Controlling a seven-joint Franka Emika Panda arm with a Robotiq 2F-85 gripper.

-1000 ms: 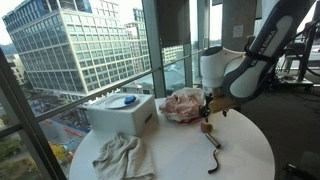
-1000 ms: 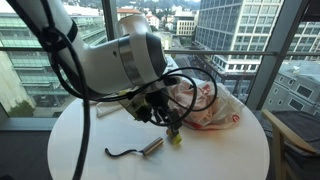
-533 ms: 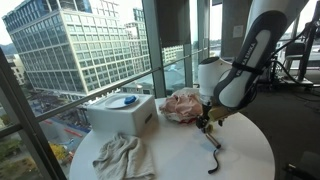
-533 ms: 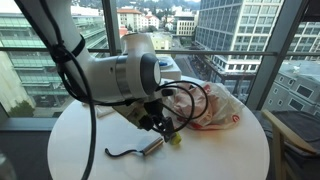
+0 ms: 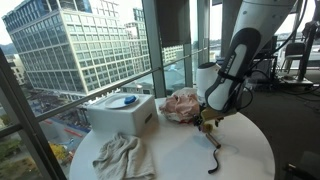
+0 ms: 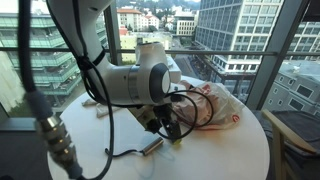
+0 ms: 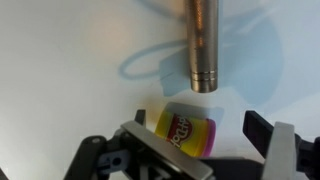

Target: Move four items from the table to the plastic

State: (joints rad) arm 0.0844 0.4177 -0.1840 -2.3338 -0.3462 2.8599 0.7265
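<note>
A small yellow Play-Doh tub (image 7: 185,133) with a pink lid lies on its side on the white round table (image 5: 180,160). My gripper (image 7: 198,125) is open and low over it, one finger on each side; the right finger stands clear of the tub. The tub shows under the gripper in both exterior views (image 5: 207,127) (image 6: 176,141). A metal-handled tool (image 7: 203,45) with a black cord (image 6: 120,153) lies just in front of the tub. The crumpled plastic bag (image 6: 215,105) lies at the table's window side, also seen in an exterior view (image 5: 183,104).
A white box with a small blue object on top stands near the window. A crumpled grey cloth (image 5: 122,156) lies at the table's front edge. Glass windows close off the far side of the table.
The arm's upper links have swung more upright. The gripper has come down toward the tub, and the tub and the tool have not moved.
</note>
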